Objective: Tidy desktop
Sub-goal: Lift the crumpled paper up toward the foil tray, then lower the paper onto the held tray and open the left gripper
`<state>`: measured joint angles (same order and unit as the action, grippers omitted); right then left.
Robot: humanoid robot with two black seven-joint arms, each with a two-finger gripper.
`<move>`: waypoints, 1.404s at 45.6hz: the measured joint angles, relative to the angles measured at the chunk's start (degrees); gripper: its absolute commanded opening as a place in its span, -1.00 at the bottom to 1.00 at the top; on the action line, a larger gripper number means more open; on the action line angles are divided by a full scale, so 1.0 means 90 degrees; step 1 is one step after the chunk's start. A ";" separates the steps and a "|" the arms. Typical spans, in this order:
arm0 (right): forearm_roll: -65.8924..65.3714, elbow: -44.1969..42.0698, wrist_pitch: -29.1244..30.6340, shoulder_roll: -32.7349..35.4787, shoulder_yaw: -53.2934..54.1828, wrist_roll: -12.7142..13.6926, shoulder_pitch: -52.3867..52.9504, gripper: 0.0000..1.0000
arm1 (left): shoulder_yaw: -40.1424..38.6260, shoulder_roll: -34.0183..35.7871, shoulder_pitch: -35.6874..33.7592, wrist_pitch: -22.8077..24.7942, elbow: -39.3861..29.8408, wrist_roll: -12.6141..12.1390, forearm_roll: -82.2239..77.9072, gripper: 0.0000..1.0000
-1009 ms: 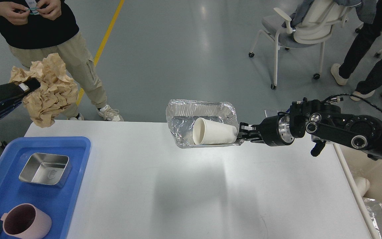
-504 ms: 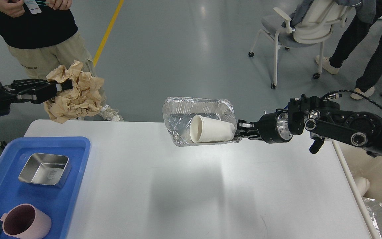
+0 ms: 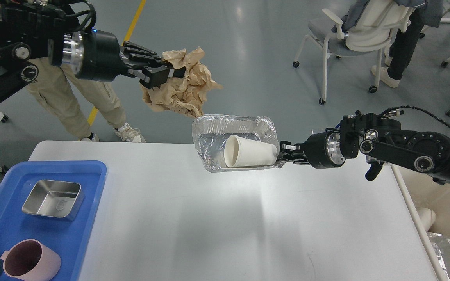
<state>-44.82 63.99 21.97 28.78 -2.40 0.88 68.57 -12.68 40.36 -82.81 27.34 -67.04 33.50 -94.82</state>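
Counter, a wide white matte top (image 3: 225, 226), lies below. My left fingers (image 3: 158, 74) clamp crumpled brown paper (image 3: 182, 91) just above-left of the foil tray (image 3: 234, 127), apparently pinched by my right fingers (image 3: 287, 154).

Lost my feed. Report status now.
Left gripper shut on crumpled brown paper. Right gripper shut on foil tray holding white paper cup. White desktop below, nothing blocking.

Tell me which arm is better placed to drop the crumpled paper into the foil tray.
Left. The left gripper already holds the crumpled brown paper, just up-left of the foil tray. The right gripper is occupied holding that tray by its edge.
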 measured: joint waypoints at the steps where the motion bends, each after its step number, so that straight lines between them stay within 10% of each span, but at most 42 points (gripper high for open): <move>1: 0.0000 0.0000 0.0000 -0.0002 0.0001 0.0000 0.0000 -1.00 | 0.0003 -0.0083 -0.0009 0.0015 0.0024 0.0001 -0.0066 -0.83; 29: -0.0006 0.0247 -0.0017 0.0152 0.0063 0.0000 0.0000 -1.00 | 0.0335 -0.1768 0.0051 -0.0020 0.1266 -0.0006 -0.0559 -0.76; 39: -0.0003 0.0298 -0.0017 0.0221 0.0093 0.0000 0.0016 -1.00 | 0.0334 -0.1959 0.0067 -0.0028 0.1335 -0.0030 -0.0490 -0.02; 44: -0.0003 0.0302 -0.0017 0.0229 0.0102 0.0000 0.0017 -1.00 | 0.0264 -0.2011 0.0070 -0.0030 0.1360 -0.0114 -0.0429 0.85; 64: -0.0003 0.0290 -0.0014 0.0270 0.0141 0.0000 0.0018 -1.00 | 0.0219 -0.1923 0.0122 -0.0038 0.1375 -0.0174 0.0497 0.93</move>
<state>-44.85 66.60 21.84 31.21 -1.13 0.88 68.73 -10.71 23.06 -81.71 27.00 -54.66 31.94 -90.35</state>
